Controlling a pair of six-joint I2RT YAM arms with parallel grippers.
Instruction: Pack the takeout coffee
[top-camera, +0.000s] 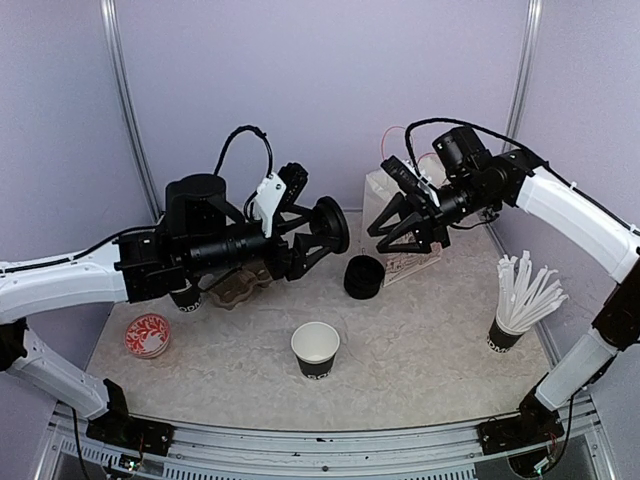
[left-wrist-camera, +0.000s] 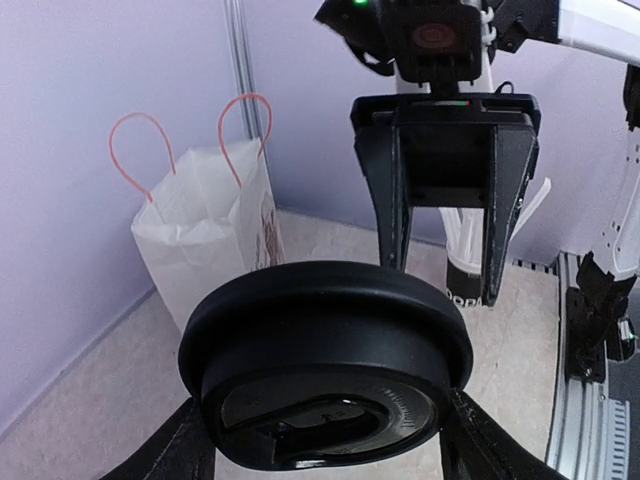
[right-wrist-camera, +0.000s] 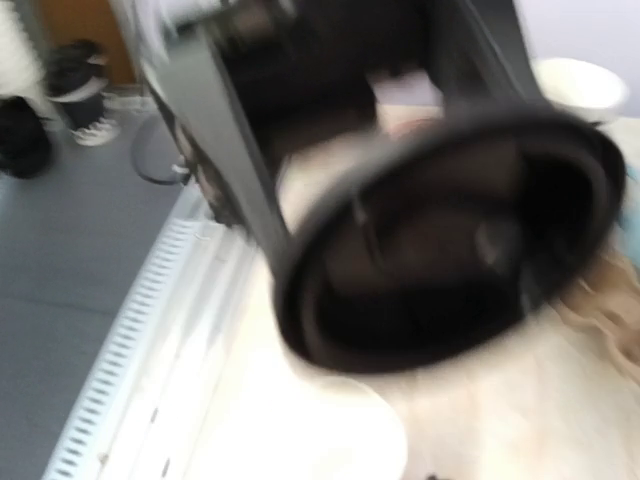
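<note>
lid gripped on the left, right pincer open

a black lid fills the left wrist view. the left gripper clamps it by the rim, up off the table. just beyond, the right gripper faces the lid, jaws apart and empty. a white paper bag stands behind. a lidless cup sits on the table below.
</note>
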